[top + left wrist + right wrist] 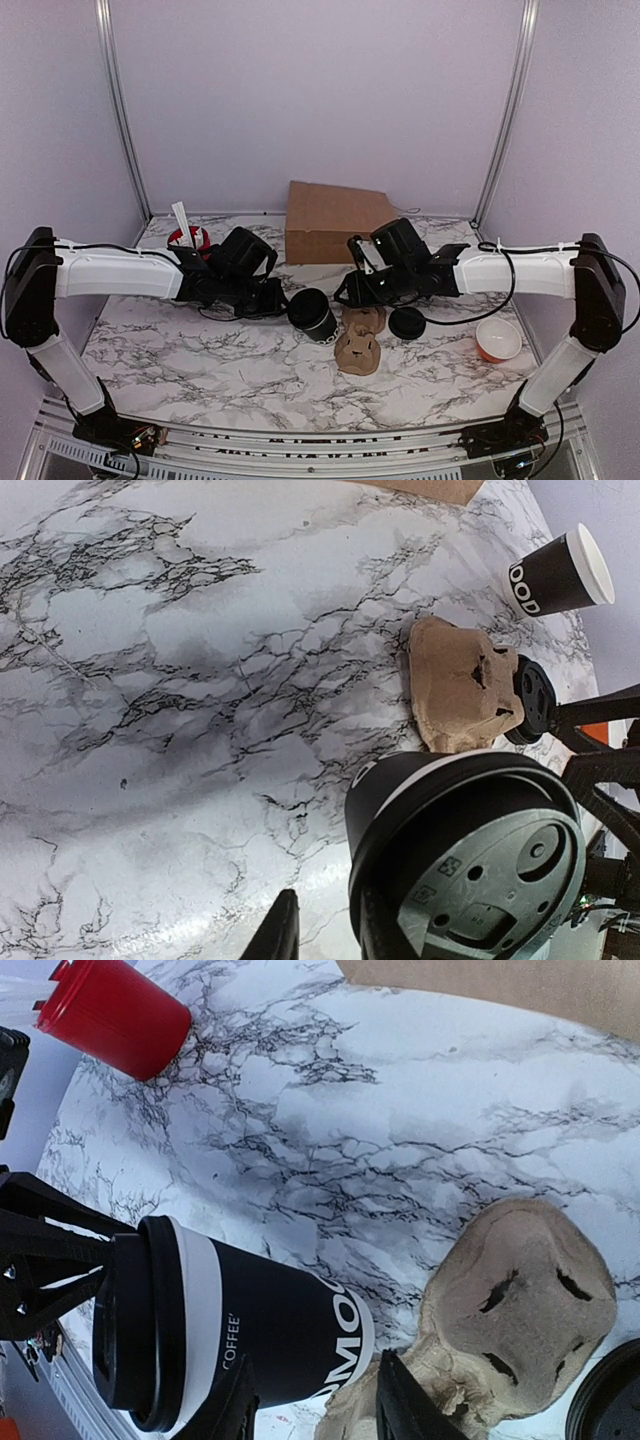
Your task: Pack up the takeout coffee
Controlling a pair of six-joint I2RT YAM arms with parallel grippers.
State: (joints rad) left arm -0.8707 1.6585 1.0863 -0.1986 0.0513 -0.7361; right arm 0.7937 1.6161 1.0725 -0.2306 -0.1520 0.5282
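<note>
The takeout coffee [314,314] is a black cup with a black lid and white print low on its side. It stands just left of the brown pulp cup carrier [360,341]. My left gripper [279,298] is beside it on the left. In the left wrist view the fingers [281,930] are narrowly apart with only marble between them, and the lidded cup [470,860] presses against the outer side of the right one. My right gripper [315,1360] is open, its fingers apart in front of the cup's lower end [300,1330] and the carrier [520,1300], clasping nothing.
A loose black lid [407,322] lies right of the carrier. An open cup with a white inside [497,340] stands further right. A cardboard box [335,220] sits at the back, and a red cup [188,238] at the back left. Walls close in on three sides.
</note>
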